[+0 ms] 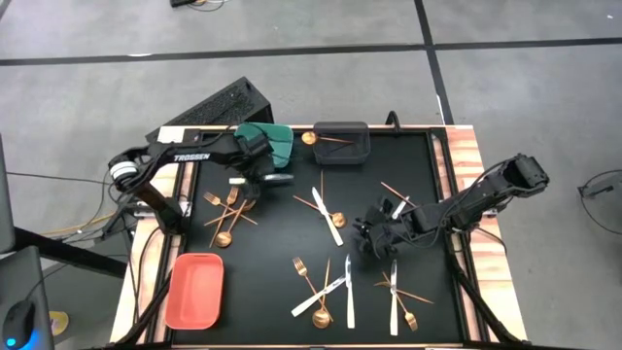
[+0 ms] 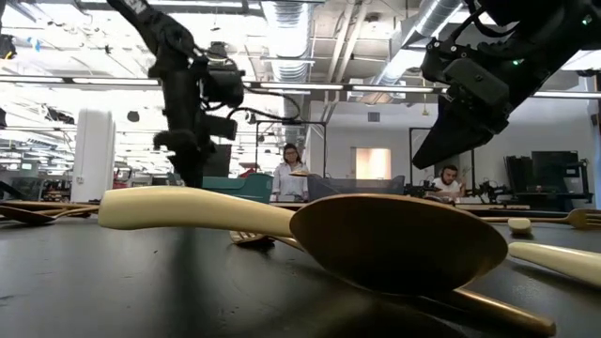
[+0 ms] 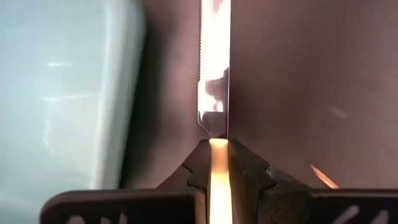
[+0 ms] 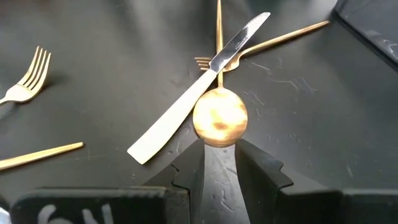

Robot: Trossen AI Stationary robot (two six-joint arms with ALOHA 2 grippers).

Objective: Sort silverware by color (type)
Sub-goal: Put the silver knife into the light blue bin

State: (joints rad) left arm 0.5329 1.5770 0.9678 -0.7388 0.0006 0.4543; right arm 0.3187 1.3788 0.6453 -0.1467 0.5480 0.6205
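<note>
"TROSSEN" lettering [image 1: 185, 157] along left arm [image 1: 209, 153]

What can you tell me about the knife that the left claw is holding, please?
The knife is pinched by its pale handle between the fingers of the left claw, which is shut on it. Its shiny, mirror-like blade has a finely serrated edge and points straight ahead, away from the claw. It hangs above the dark mat, just beside the teal bin, not yet inside it. Only the claw touches it, as far as can be seen. The tip is out of view.
</note>
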